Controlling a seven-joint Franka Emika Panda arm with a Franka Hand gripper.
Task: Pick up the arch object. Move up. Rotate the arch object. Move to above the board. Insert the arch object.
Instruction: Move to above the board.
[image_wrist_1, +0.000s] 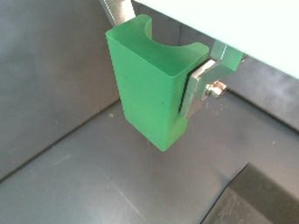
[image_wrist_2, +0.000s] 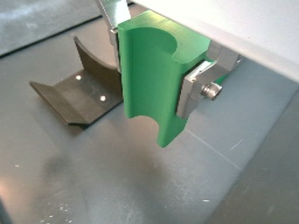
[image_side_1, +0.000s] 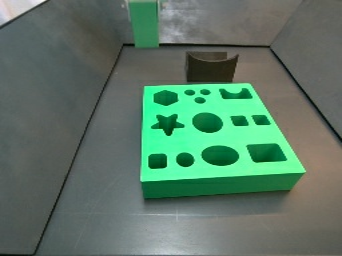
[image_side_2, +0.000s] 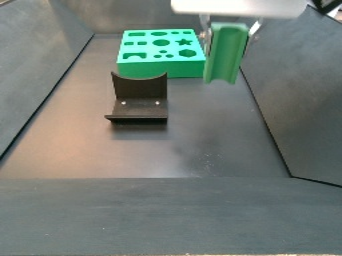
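My gripper (image_wrist_1: 158, 51) is shut on the arch object (image_wrist_1: 146, 101), a bright green block with a curved notch at its end. The silver fingers (image_wrist_2: 197, 87) press on its two narrow sides in both wrist views. In a side view the arch object (image_side_2: 227, 55) hangs long side down under the gripper (image_side_2: 231, 28), clear of the floor and just beside the board's near corner. The board (image_side_1: 201, 185) is a thick green slab with shaped cut-outs, lying flat on the floor. The arch object (image_side_1: 143, 25) shows at the back in a side view, where the gripper is out of frame.
The dark fixture (image_side_2: 138, 100) stands on the floor in front of the board (image_side_2: 160, 70), to one side of the held piece, and also shows below it in a wrist view (image_wrist_2: 76, 92). Grey walls slope up around the dark floor (image_side_1: 80, 210).
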